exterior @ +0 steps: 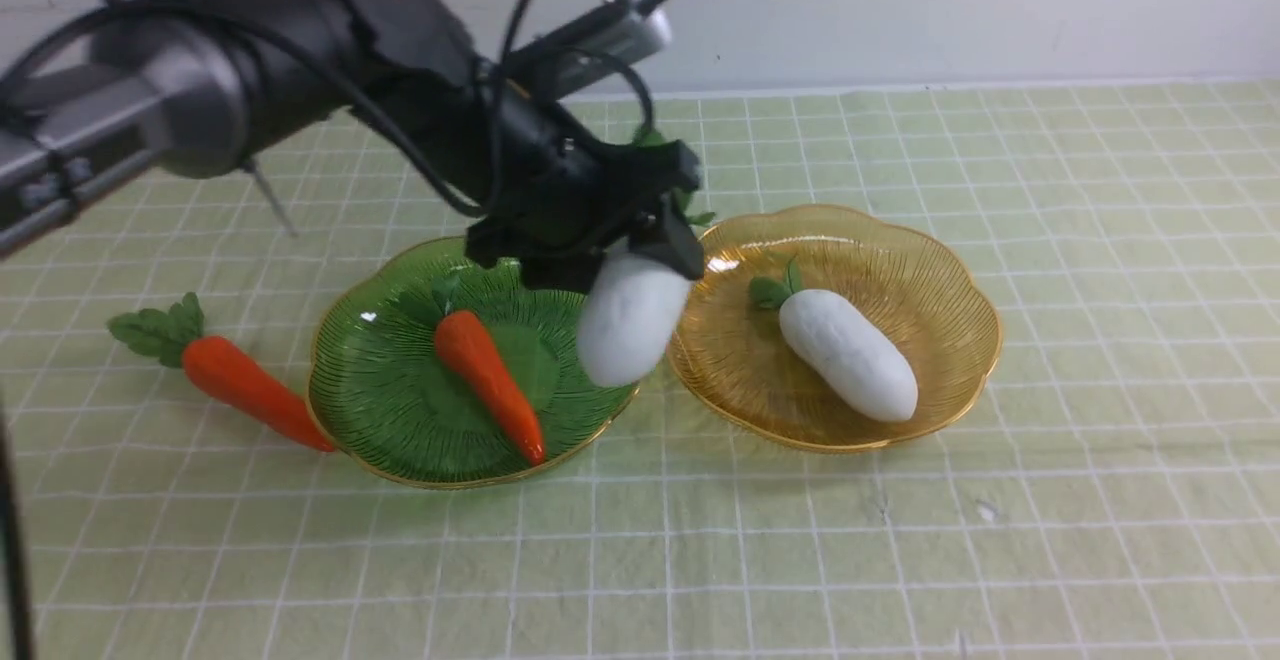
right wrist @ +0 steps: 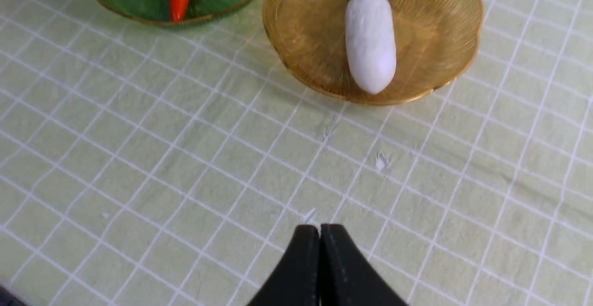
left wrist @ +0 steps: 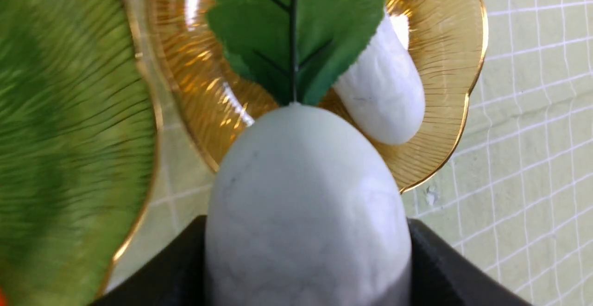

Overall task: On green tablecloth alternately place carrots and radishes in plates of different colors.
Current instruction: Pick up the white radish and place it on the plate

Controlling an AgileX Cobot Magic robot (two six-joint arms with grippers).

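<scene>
At frame centre in the front view, the left gripper (exterior: pixel 622 268) clamps 1 radish (exterior: pixel 628 330) by its leafy end. Its long axis hangs nearly upright, blunt end down over the right rim of the green plate (exterior: pixel 370 410). In that plate 1 carrot (exterior: pixel 490 385) lies diagonally, tip toward lower right. The amber plate (exterior: pixel 950 340) holds a 2nd radish (exterior: pixel 848 353), leaves upper left. A 2nd carrot (exterior: pixel 245 390) lies on the green tablecloth (exterior: pixel 900 560) at left, tip at the green plate's rim. The right gripper (right wrist: pixel 319 250) is pressed closed, empty.
</scene>
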